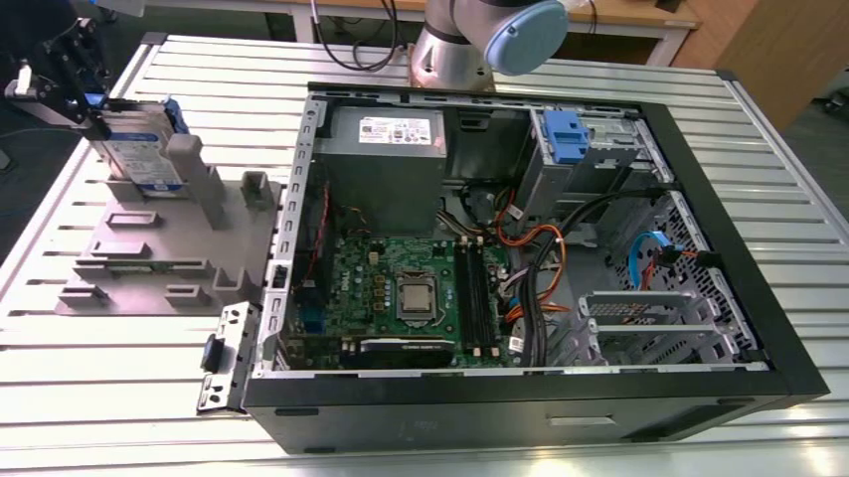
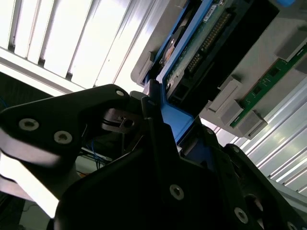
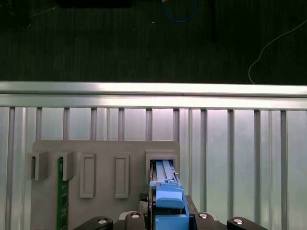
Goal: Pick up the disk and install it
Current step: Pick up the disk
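Note:
The disk, silver with a white-and-blue label and blue side rails, stands on edge in a slot of the grey holder block at the exterior view's left. My gripper is at the disk's upper end, shut on it. In the second wrist view the black fingers press against the blue rail, with the disk's underside circuit board beyond. In the first wrist view the blue rail sits in my gripper, and the disk's far end rests in the holder's slot.
An open computer case lies at the centre and right, with a motherboard, cables, a grey metal box and a blue latch at its far bay. A green circuit card stands in another holder slot. The arm's base is behind the case.

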Motion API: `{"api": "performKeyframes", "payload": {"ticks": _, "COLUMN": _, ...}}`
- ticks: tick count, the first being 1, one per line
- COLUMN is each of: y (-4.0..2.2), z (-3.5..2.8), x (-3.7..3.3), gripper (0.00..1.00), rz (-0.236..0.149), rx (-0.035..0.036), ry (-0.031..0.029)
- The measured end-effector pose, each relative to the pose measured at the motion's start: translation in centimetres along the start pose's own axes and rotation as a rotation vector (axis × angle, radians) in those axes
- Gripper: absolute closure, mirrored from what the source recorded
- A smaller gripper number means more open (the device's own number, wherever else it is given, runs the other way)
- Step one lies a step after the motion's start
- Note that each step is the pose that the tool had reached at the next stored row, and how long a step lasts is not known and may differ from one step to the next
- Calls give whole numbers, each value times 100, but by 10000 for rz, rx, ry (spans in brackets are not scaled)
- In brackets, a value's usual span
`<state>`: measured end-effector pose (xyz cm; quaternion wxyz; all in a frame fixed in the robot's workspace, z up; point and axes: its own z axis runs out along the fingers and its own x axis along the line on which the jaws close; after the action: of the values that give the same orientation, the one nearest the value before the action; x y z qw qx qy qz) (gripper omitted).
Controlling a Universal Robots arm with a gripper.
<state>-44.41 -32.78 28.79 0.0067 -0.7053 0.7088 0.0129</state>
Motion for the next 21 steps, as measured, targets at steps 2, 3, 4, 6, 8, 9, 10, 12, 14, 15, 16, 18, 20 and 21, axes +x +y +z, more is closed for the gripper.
{"api": "performKeyframes", "payload": {"ticks": 2, "y": 0, "z": -6, "x": 0, "gripper": 63, "rz": 0, "rx": 0, "ry": 0}}
{"api": "performKeyframes", "payload": {"ticks": 3, "y": 0, "z": -12, "x": 0, "gripper": 63, "rz": 0, "rx": 1, "ry": -1}}
{"api": "performKeyframes", "payload": {"ticks": 4, "y": 0, "z": -17, "x": 0, "gripper": 63, "rz": 0, "rx": 1, "ry": -1}}
{"api": "performKeyframes", "payload": {"ticks": 6, "y": 0, "z": -20, "x": -1, "gripper": 63, "rz": 0, "rx": 5, "ry": -2}}
{"api": "performKeyframes", "payload": {"ticks": 8, "y": 0, "z": -24, "x": -1, "gripper": 63, "rz": 0, "rx": 1, "ry": -1}}
{"api": "performKeyframes", "payload": {"ticks": 9, "y": 0, "z": -25, "x": -1, "gripper": 63, "rz": 0, "rx": 0, "ry": 0}}
{"api": "performKeyframes", "payload": {"ticks": 10, "y": 0, "z": -25, "x": -1, "gripper": 63, "rz": 0, "rx": 1, "ry": 0}}
{"api": "performKeyframes", "payload": {"ticks": 12, "y": 0, "z": -25, "x": -1, "gripper": 63, "rz": 0, "rx": 1, "ry": -1}}
{"api": "performKeyframes", "payload": {"ticks": 14, "y": 0, "z": -27, "x": -1, "gripper": 63, "rz": 0, "rx": -1, "ry": 1}}
{"api": "performKeyframes", "payload": {"ticks": 15, "y": 0, "z": -27, "x": -1, "gripper": 62, "rz": 0, "rx": -1, "ry": 0}}
{"api": "performKeyframes", "payload": {"ticks": 16, "y": 0, "z": -26, "x": -1, "gripper": 62, "rz": 0, "rx": 0, "ry": 0}}
{"api": "performKeyframes", "payload": {"ticks": 18, "y": 0, "z": -27, "x": -1, "gripper": 56, "rz": 0, "rx": 0, "ry": 0}}
{"api": "performKeyframes", "payload": {"ticks": 20, "y": 0, "z": -26, "x": -1, "gripper": 56, "rz": 0, "rx": -2, "ry": 1}}
{"api": "performKeyframes", "payload": {"ticks": 21, "y": 0, "z": -23, "x": -1, "gripper": 56, "rz": 0, "rx": -1, "ry": 1}}
